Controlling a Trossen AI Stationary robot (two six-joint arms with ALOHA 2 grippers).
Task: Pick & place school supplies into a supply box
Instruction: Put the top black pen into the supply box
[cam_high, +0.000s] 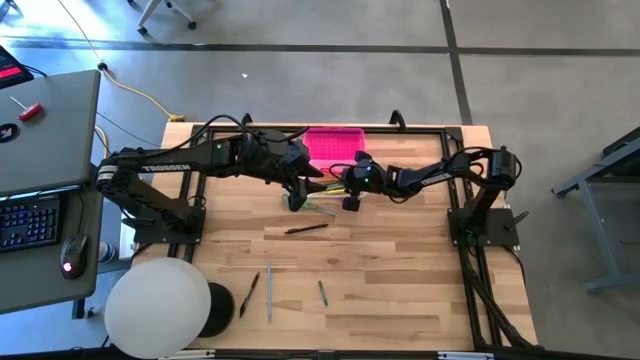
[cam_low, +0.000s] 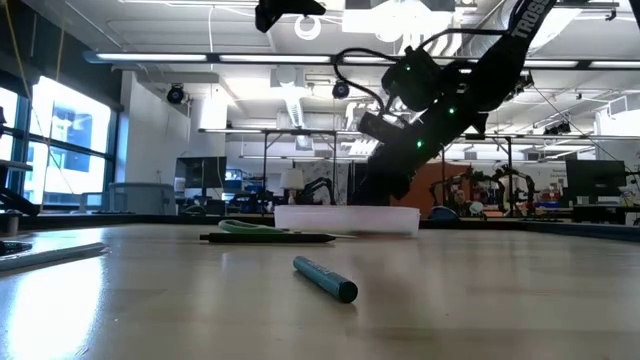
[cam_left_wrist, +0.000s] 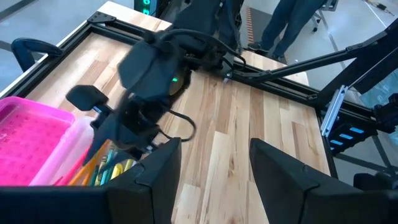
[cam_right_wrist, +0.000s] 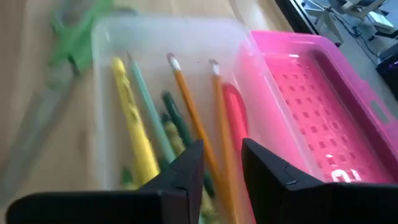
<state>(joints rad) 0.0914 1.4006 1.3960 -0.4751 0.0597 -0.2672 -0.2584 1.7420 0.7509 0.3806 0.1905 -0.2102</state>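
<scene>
Lettering on a robot arm above the desk

White capitals reading "TROS" run along the dark arm (cam_low: 522, 22) at the top right of the low view, cut off by the picture's edge; pale marks on the supply box's pink lid (cam_right_wrist: 341, 177) in the right wrist view cannot be read.

Supply box lid (cam_right_wrist: 314, 93): we see bright pink with a grid of small squares.
Box base (cam_right_wrist: 106, 74): clear, milky.
Pencils (cam_right_wrist: 193, 124): we count orange, yellow, green, red.
Scissors (cam_right_wrist: 74, 37): green.
Counter (cam_high: 380, 270): pale wood planks.
</scene>
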